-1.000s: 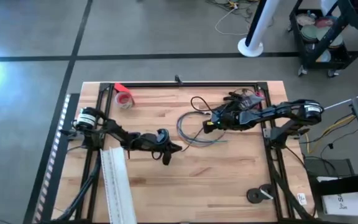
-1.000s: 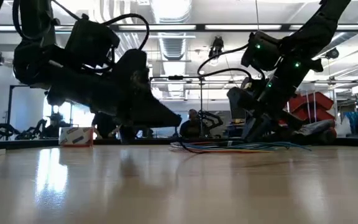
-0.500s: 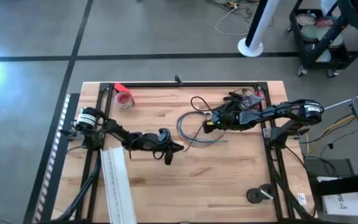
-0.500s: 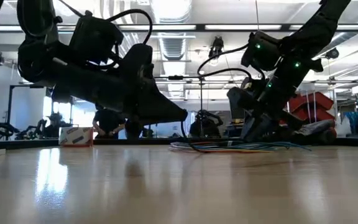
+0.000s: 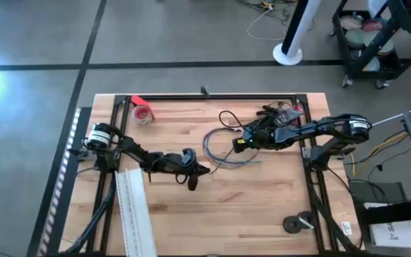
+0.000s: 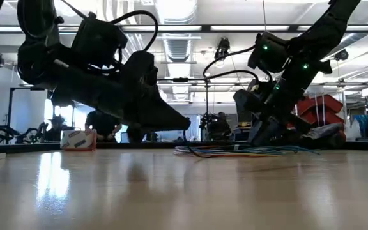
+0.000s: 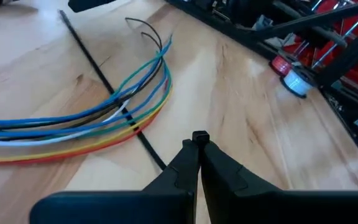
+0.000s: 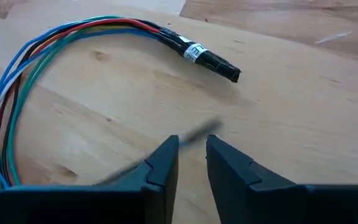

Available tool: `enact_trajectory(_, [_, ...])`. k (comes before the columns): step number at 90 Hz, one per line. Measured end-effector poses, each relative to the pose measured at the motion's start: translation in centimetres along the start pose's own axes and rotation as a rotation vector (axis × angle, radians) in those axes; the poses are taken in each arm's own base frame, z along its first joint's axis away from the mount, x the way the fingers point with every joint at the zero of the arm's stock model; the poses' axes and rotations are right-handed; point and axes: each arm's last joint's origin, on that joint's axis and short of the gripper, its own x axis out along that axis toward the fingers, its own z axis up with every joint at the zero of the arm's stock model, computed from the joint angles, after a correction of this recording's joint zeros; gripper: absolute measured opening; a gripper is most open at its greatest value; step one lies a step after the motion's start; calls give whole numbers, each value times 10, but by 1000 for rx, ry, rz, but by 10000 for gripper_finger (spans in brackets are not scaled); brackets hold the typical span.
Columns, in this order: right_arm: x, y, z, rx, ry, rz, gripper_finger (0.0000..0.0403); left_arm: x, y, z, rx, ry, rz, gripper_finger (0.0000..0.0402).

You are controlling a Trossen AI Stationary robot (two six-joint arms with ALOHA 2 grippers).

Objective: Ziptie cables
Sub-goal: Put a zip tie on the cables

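- Currently left gripper (image 7: 199, 138) clenched on a black ziptie (image 7: 98, 65) crossing the cables (image 7: 104, 118), lower centre of the high view.
- Right gripper (image 8: 191, 147) slightly parted, a thin blurred strip between its fingers; grip unclear.
- Cables (image 5: 220, 146) mid-table, looped.
- Step: positioning the tie. Next, probably wrap and thread it.

No text can be read; the cable bundle's (image 8: 199, 55) white label is illegible

Cables (image 7: 73, 121) cut off at left wrist view's edge.
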Motion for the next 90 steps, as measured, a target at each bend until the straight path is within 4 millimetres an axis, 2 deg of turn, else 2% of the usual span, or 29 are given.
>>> enact_trajectory(10, [0, 0, 0, 10, -1, 2, 50, 0, -1, -1, 6, 3, 0, 0])
enact_trajectory(24, [0, 5, 4, 194, -34, 53, 43, 0, 0, -1, 46, 7, 2, 0])
enact_trajectory(32, [0, 5, 7, 214, -53, 60, 42, 0, 0, -1, 59, 8, 3, 0])
enact_trajectory(39, [1, 4, 11, 168, -82, 50, 41, 0, -1, -1, 60, 8, 2, 0])
enact_trajectory(48, [0, 1, 9, -12, -119, -23, 41, 0, -2, -2, 57, 13, 0, 0])
enact_trajectory(66, [-3, -17, -10, -233, 52, -218, 41, -1, -6, -5, 45, 11, 3, 0])
enact_trajectory(72, [-3, -20, -12, -222, 70, -258, 41, -1, -6, -5, 44, 7, 10, 0])
enact_trajectory(81, [-2, -18, -10, -210, 39, -237, 41, -1, -5, -4, 44, 0, 23, 0])
enact_trajectory(90, [5, -8, -5, -219, 10, -103, 41, -1, -6, -5, 44, -4, 30, 0])
